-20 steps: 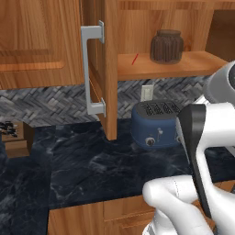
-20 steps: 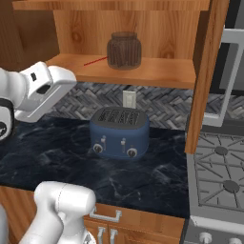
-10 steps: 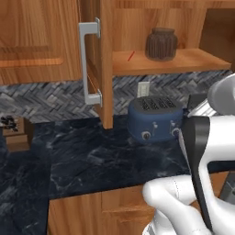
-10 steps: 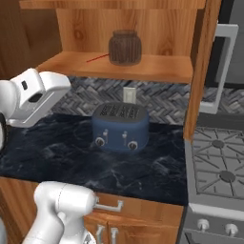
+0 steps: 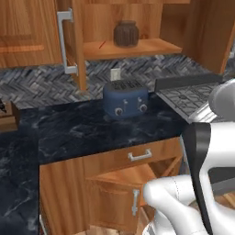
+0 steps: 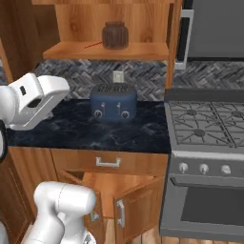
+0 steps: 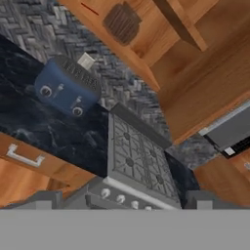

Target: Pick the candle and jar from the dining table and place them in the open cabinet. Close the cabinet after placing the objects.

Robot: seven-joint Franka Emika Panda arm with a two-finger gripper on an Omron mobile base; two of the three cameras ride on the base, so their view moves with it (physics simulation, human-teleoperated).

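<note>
The dark brown jar (image 5: 125,33) (image 6: 115,35) stands upright on the shelf of the open wood cabinet (image 5: 137,48) (image 6: 143,50). The cabinet's door (image 5: 69,41) with its long silver handle swings out to the left. In the hand view the jar (image 7: 122,22) sits far off at the top. My gripper (image 7: 122,202) is open and holds nothing, with its fingertips (image 7: 44,200) wide apart, well away from the cabinet. The candle lies on the shelf beside the jar, and the dining table is out of view.
A blue toaster (image 5: 126,98) (image 6: 113,101) stands on the dark marble counter (image 5: 69,133) below the cabinet. A gas stove (image 6: 209,124) (image 5: 193,96) is to the right, with a microwave (image 6: 209,28) above it. A lower cabinet door (image 5: 119,202) (image 6: 136,209) hangs open under the drawer.
The whole scene has shifted and shrunk in both base views as the base drew back. The stove and lower cabinets have come into view. The jar stays on the shelf.
</note>
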